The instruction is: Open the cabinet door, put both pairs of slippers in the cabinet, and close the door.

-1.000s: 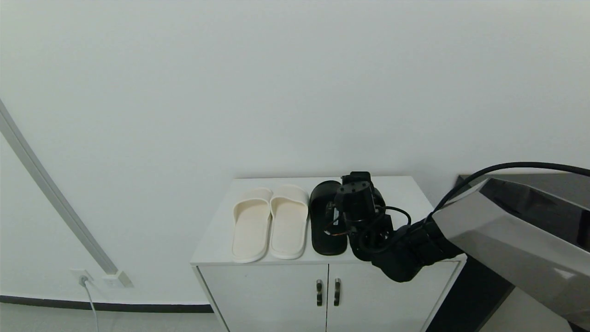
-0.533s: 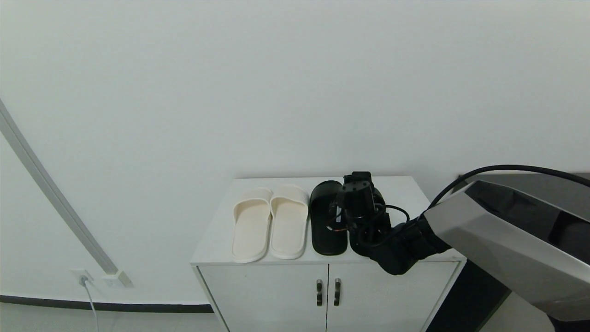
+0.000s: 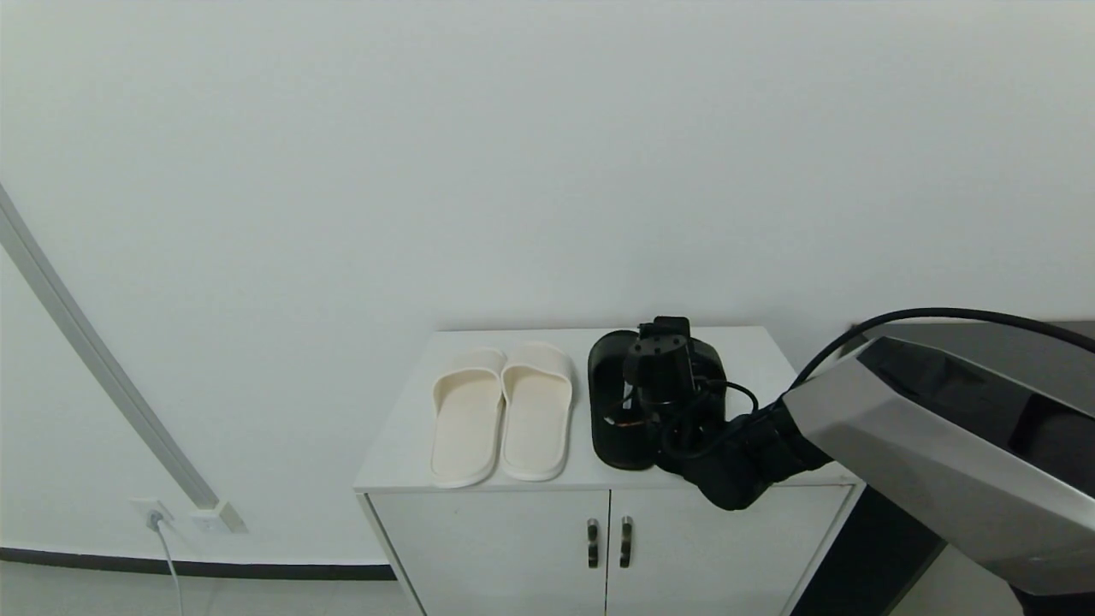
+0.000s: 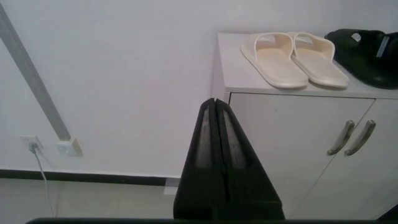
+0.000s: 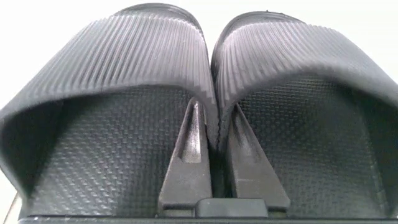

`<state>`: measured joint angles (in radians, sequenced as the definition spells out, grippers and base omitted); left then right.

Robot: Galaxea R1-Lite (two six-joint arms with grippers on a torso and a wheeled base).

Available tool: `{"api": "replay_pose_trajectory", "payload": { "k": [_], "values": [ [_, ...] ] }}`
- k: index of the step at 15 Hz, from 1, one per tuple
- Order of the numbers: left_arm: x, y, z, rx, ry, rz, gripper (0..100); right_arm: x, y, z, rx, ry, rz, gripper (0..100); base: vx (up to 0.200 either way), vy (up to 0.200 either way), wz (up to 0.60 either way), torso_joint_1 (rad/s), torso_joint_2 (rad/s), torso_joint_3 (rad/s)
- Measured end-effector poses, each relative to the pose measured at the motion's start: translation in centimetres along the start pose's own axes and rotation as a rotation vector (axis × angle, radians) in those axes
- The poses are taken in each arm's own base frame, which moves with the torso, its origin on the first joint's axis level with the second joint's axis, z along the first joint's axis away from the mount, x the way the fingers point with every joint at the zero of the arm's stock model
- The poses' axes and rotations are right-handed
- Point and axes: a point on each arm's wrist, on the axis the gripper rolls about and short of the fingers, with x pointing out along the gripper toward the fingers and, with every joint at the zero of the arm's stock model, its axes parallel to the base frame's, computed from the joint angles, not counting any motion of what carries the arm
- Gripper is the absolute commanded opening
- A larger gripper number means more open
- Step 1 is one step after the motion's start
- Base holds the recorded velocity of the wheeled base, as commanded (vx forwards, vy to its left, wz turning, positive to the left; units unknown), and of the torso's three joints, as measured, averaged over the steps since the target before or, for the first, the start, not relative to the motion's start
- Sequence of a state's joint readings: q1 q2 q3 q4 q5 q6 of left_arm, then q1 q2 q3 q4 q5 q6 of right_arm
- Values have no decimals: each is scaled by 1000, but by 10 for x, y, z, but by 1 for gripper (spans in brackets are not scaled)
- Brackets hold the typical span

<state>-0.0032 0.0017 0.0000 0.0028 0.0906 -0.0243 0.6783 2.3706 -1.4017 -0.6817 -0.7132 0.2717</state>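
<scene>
Far left, higher than the cabinet top and off the left side of the cabinet (image 3: pixel 488 547): left hand (image 4: pixel 214 106), clenched flat on nothing, pointing toward the cabinet front.

Next, on the left half of the surface (image 3: pixel 402 453): white slippers (image 3: pixel 513 419), side by side and touching, toes to the wall, in the same spot as one second ago. Below, both doors (image 3: pixel 710 547) shut as before, handles (image 3: pixel 592 542) untouched.

Further right, the real change: black slippers (image 3: pixel 618 428). One second ago, the left one of this pair flat on its sole and just beside the white pair. Now drawn away from the white pair toward the right, apparently tilted a little, pressed against its mate. Cannot tell whether already off the surface or resting on it.

Rightmost: right hand (image 5: pixel 214 115), entering from the heel side, fingers (image 5: pixel 189 155) one inside each slipper, grasping the two inner side walls pinched together between them. Arm also shifted slightly in the last second.

Meaning for the task, as a judgement: grasp on the black pair just completed, lifting probably the next step. Doors not yet opened, although named first in the task; with the right hand occupied, opening most likely a job for the free left hand, still higher than the doors. Possible trouble: only soft walls pinched, so some risk of one slipper sagging or sliding out while carried down.
</scene>
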Motion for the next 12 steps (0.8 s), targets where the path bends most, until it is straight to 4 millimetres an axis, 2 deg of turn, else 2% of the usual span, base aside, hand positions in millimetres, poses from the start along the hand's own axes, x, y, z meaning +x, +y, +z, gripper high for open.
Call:
{"api": "replay_pose_trajectory", "payload": {
  "k": [3, 6, 9, 12],
  "values": [
    [0, 0, 0, 0, 0, 0, 0, -14, -6, 10, -1, -4, 4, 0, 0, 0, 0, 0, 0, 0],
    [0, 0, 0, 0, -1, 0, 0, -37, -18, 30, -14, -15, 20, 0, 0, 0, 0, 0, 0, 0],
    [0, 0, 0, 1, -1, 0, 0, -81, -35, 42, -69, 1, 126, 0, 0, 0, 0, 0, 0, 0],
    [0, 0, 0, 7, -1, -2, 0, -130, -57, 36, -159, 42, 344, 0, 0, 0, 0, 0, 0, 0]
  ]
}}
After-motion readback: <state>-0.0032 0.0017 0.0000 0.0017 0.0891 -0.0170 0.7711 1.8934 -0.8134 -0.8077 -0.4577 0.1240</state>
